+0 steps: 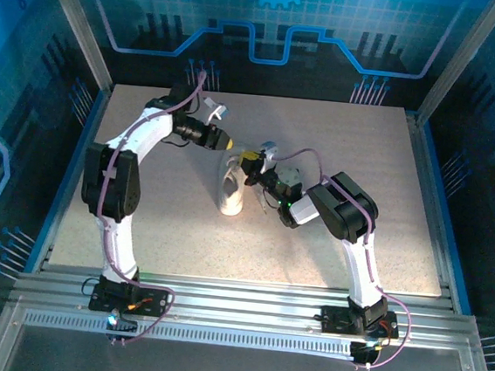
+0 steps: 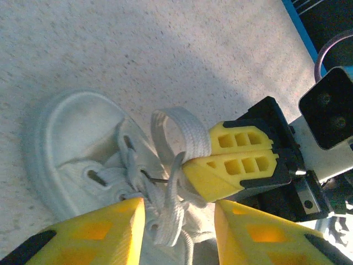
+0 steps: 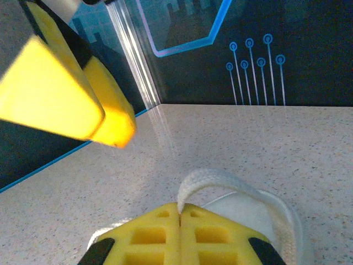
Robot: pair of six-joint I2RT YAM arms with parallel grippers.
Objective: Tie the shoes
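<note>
We find the sneaker (image 1: 232,188) sitting sole down near the middle of the table (image 1: 390,164), between the two arms, which reach in from either side and meet just above it. The right gripper (image 2: 193,160) comes in low from the right, and its jaws are pressed together, pinching a lace loop (image 2: 179,130) that arches up out of the seam between them. From the right wrist we see the same white band curve up from the closed yellow fingers (image 3: 149,234) and bend back down toward the shoe behind them. The left gripper (image 2: 179,207) hangs over the eyelet rows from the far side, with its jaws apart. In the left wrist view the two yellow fingers (image 2: 94,234) frame a gap, and the loose laces (image 2: 168,221) lie bunched below that gap. We cannot tell whether either finger touches them, but nothing is clamped there. The collar of the sneaker is open and empty, and the laces run crossed through the eyelets toward the knot area where both grippers sit. The two grippers are close together, the left just beside and above the right, without visibly touching.
</note>
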